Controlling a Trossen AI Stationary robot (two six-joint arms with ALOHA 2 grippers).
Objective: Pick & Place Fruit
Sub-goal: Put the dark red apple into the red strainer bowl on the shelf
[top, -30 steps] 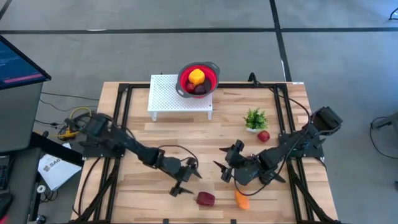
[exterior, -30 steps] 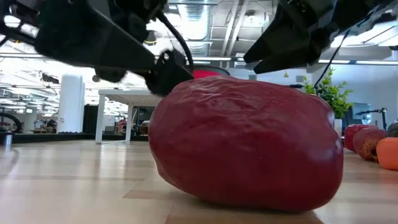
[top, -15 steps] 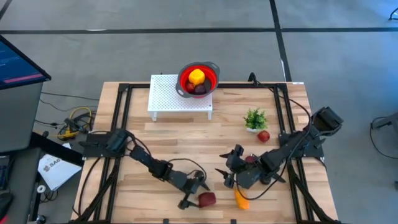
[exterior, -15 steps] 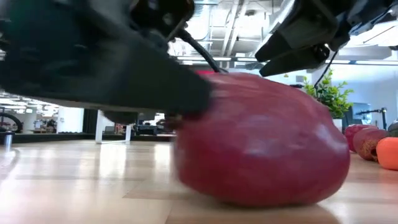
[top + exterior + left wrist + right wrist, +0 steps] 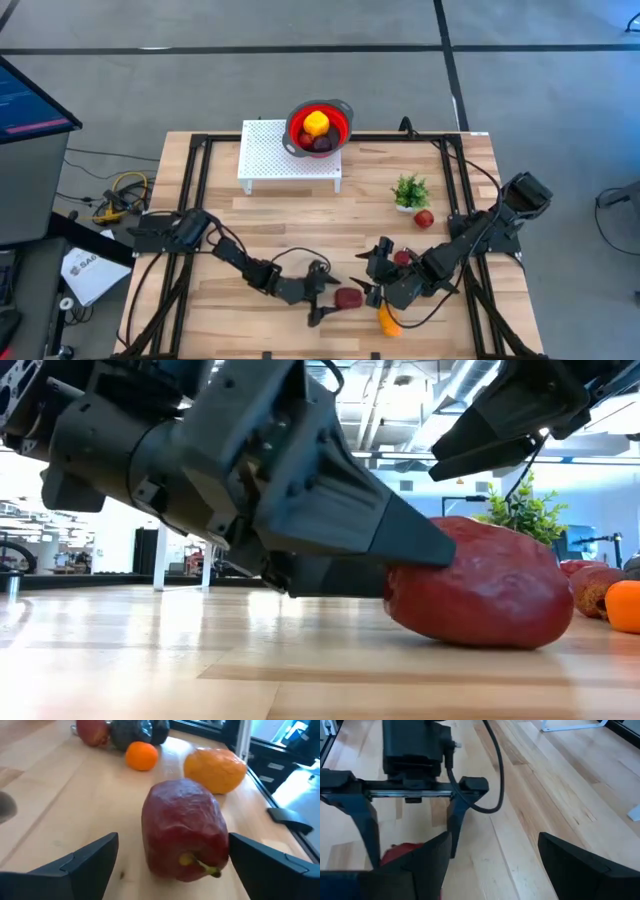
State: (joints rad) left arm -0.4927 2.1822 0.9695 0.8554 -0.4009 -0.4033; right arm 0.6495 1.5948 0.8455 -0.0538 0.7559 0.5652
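A wrinkled maroon-red fruit point(image 5: 348, 298) point(image 5: 185, 835) lies on its side on the table near the near edge. My left gripper point(image 5: 322, 302) point(image 5: 173, 837) is low at the table and open, one finger on each side of that fruit. My right gripper point(image 5: 373, 284) point(image 5: 490, 870) hovers open just to the fruit's right. A yellow-orange fruit point(image 5: 388, 320) point(image 5: 215, 764) lies near it, and a small orange one point(image 5: 141, 756) and red ones point(image 5: 402, 257) point(image 5: 424, 219) farther off. A red bowl point(image 5: 340, 118) on a white stand holds more fruit. My left gripper comes in level from the table's left, its open fingers point(image 5: 265, 865) straddling the maroon-red fruit point(image 5: 480, 590), which rests on the table. One fingertip stands very close to the fruit's side point(image 5: 226, 842); whether it touches, I cannot tell.
A small green plant point(image 5: 410, 189) stands right of centre. The white perforated stand point(image 5: 270, 155) sits at the far edge. Black frame rails point(image 5: 195, 200) run along both table sides. Bare wood lies between the stand and the grippers.
My left gripper has moved slightly toward the table's right, dropping low around the maroon-red fruit. The fruit has slid a short way to the right and away from the near edge. My right gripper has shifted slightly toward the near edge.
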